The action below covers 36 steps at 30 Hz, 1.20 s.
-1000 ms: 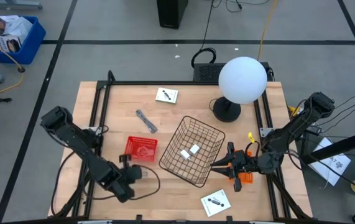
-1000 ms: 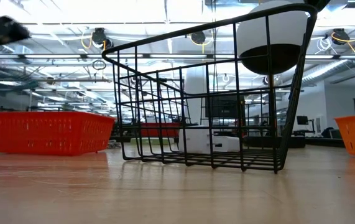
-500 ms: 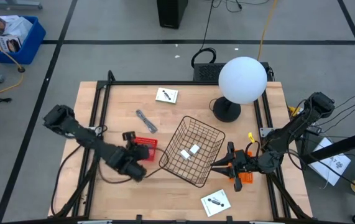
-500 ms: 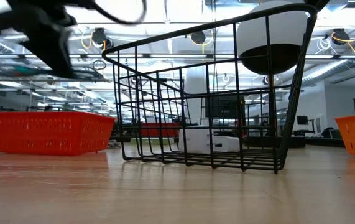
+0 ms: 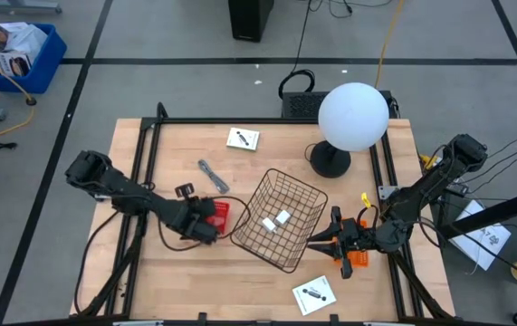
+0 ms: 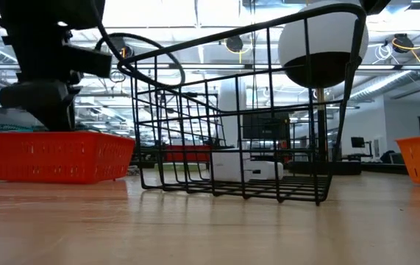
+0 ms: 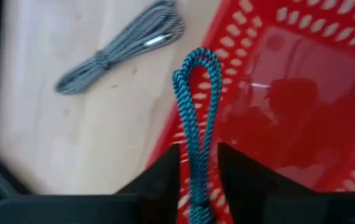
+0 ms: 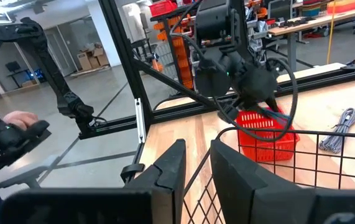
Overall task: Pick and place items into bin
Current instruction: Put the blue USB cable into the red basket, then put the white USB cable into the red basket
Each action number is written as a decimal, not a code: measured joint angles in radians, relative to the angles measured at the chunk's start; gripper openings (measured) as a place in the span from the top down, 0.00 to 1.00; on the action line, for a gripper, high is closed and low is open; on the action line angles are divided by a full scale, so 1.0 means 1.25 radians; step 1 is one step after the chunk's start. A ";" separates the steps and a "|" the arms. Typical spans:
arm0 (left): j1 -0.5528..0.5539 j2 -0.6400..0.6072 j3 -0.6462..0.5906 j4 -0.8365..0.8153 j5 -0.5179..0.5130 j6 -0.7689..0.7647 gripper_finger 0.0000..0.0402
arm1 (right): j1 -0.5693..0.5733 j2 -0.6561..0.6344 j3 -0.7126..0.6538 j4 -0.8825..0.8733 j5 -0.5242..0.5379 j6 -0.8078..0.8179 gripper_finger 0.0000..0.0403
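Over the red basket (image 5: 211, 215), your left end effector (image 7: 197, 163) pinched a teal cord loop (image 7: 196, 106), the grey cord bundle (image 7: 122, 45) lying just beside on the counter (image 5: 177, 272). Your right end effector (image 8: 197, 163) waited slightly open at the wire bin (image 5: 281, 218).

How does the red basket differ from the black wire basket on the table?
The red basket is solid perforated plastic and low; the black wire basket is open wire mesh and taller. The red basket sits flat, and so does the wire basket. The wire basket holds two white blocks; the left gripper hangs a teal cord over the red one. Both stand on the wooden table.
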 joint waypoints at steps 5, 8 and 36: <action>-0.006 0.000 0.007 0.068 0.024 0.061 0.52 | 0.000 0.000 0.000 0.000 0.000 0.000 0.82; -0.014 -0.001 0.021 0.078 0.024 0.075 0.47 | 0.000 0.000 0.000 0.000 0.000 0.000 0.82; 0.377 -0.146 0.184 -0.014 0.031 0.590 0.62 | 0.000 0.000 0.000 -0.019 -0.011 0.000 0.82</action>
